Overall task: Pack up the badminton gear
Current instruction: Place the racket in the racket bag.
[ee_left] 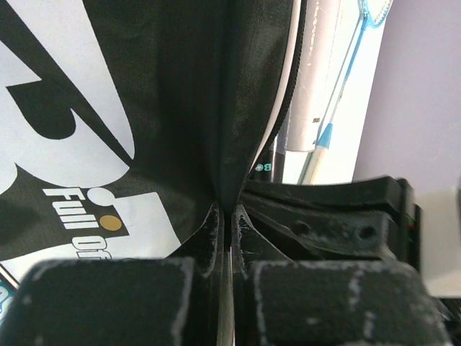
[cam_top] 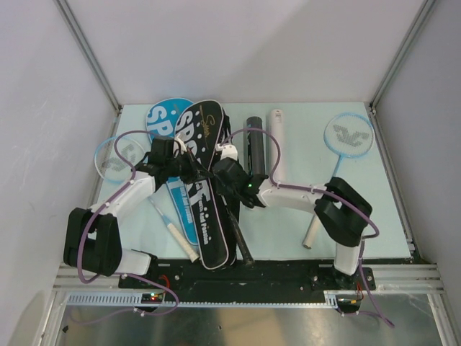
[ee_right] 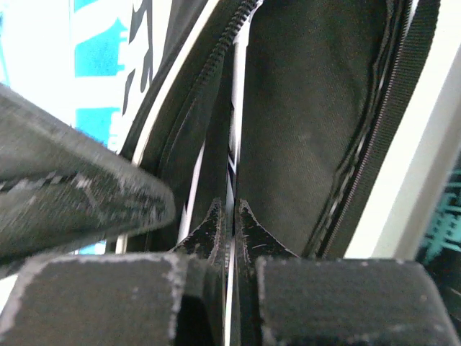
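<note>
1. Left wrist view: the left gripper (ee_left: 230,225) has its jaws nearly together, only a thin slit between them. It pinches a fold of the black cover (ee_left: 180,94).
2. Right wrist view: the right gripper (ee_right: 232,216) is clamped the same way on the thin shaft of a racket, just right of a zipper (ee_right: 209,65). A blurred grey part crosses the left of the frame; cannot tell what it is.
3. Top view: both grippers meet at frame centre over the upper half of the black cover, left gripper (cam_top: 189,164) just beside right gripper (cam_top: 216,173).
4. Left arm: base lower left, elbow folded, forearm running up and right to centre.
5. Right arm: base lower right, elbow folded, forearm reaching left across the frame to centre.
6. The black cover lies lengthwise from upper centre to lower centre. It overlaps the blue cover (cam_top: 160,119), which shows at upper left of centre.
7. A black handle (cam_top: 241,241) sticks out at the cover's lower right edge. Cannot tell if it is inside the cover or beneath it.
8. Black tube (cam_top: 253,144) and white tube (cam_top: 276,140) lie side by side, upper right of centre.
9. Left racket (cam_top: 115,155): head at left, white grip toward lower centre, shaft under the left arm.
10. Right racket (cam_top: 349,135): head upper right, handle passing under the right arm.
</note>
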Robot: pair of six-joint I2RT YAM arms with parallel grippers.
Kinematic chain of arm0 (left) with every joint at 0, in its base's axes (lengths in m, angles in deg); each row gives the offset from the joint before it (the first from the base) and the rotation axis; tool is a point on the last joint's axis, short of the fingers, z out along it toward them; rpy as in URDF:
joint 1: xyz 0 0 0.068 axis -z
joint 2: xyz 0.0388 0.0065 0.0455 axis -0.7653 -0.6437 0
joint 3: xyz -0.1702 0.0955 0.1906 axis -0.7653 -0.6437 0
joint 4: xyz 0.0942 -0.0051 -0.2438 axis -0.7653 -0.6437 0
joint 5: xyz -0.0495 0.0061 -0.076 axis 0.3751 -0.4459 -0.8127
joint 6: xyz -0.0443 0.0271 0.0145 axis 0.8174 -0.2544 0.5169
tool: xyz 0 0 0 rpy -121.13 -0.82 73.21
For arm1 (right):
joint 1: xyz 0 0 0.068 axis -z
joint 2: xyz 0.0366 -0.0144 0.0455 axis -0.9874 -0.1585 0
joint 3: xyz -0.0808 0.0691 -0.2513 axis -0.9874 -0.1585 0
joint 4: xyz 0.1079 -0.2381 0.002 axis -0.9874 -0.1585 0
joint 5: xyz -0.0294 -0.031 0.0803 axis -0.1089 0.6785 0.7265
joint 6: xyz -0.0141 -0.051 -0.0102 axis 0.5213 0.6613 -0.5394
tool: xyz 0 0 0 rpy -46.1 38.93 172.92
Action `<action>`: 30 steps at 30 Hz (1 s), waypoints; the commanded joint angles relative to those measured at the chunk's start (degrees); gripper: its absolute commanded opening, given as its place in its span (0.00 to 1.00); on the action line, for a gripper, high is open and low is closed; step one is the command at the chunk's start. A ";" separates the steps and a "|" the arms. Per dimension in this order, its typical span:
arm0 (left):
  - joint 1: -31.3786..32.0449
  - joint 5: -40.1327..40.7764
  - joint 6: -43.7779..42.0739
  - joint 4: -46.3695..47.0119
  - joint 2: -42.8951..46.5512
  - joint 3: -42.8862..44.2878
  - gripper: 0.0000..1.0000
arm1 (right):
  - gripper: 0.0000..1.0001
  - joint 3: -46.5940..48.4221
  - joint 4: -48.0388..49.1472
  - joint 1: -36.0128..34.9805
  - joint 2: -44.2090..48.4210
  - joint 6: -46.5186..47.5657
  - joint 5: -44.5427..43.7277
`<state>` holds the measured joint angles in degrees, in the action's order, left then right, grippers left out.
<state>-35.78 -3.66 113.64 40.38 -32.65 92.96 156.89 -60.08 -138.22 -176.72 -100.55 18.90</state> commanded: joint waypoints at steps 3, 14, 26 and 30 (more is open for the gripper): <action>0.59 -0.58 2.23 2.29 1.15 0.87 0.00 | 0.08 4.94 10.63 0.42 -4.24 -4.12 2.54; 0.53 0.73 1.83 2.28 0.37 0.77 0.00 | 0.49 -2.97 -3.20 3.31 8.04 -1.48 14.98; 0.53 0.82 1.39 2.27 1.54 0.75 0.00 | 0.52 -10.80 -4.81 4.31 11.47 -0.13 28.96; 0.53 0.99 1.43 2.30 1.93 0.44 0.00 | 0.52 -11.90 -2.00 4.47 9.35 -1.10 32.37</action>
<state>-35.54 -1.71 114.29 39.95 -32.65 92.96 145.67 -65.02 -134.18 -165.60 -101.42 46.51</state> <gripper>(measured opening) 0.023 0.520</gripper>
